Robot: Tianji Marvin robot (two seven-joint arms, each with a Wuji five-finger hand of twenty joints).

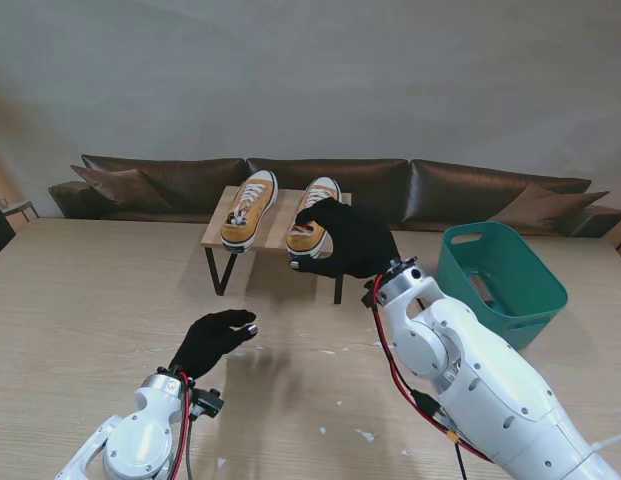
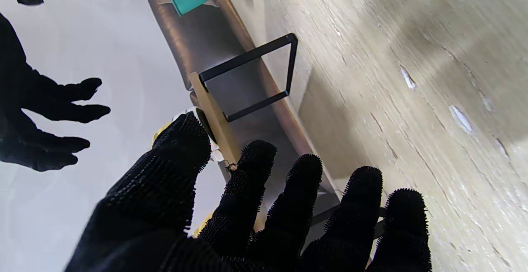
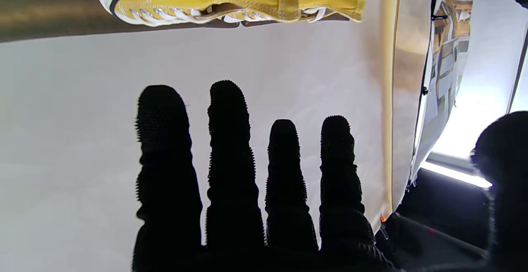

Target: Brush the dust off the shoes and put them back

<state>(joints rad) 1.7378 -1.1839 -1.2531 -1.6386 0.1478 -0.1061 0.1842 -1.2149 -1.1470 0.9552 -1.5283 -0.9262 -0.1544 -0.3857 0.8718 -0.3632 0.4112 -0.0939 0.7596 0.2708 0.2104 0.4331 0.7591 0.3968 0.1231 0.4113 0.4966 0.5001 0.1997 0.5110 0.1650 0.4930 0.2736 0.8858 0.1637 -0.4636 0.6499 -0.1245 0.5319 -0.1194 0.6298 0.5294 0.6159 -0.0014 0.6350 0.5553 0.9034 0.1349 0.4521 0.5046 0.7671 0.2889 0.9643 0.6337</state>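
Two yellow shoes [image 1: 249,209] sit on the rack [image 1: 217,232]; my right robot hand [image 1: 352,238], fingers spread and empty, hovers close, a clumsy reach could shove one off.

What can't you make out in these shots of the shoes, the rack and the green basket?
- Right shoe: in the stand view the right hand covers part of it, so contact can't be judged.
- Green basket: its contents are too small to identify in the stand view.
- Rack: in the left wrist view the left hand's fingers hide its near end.
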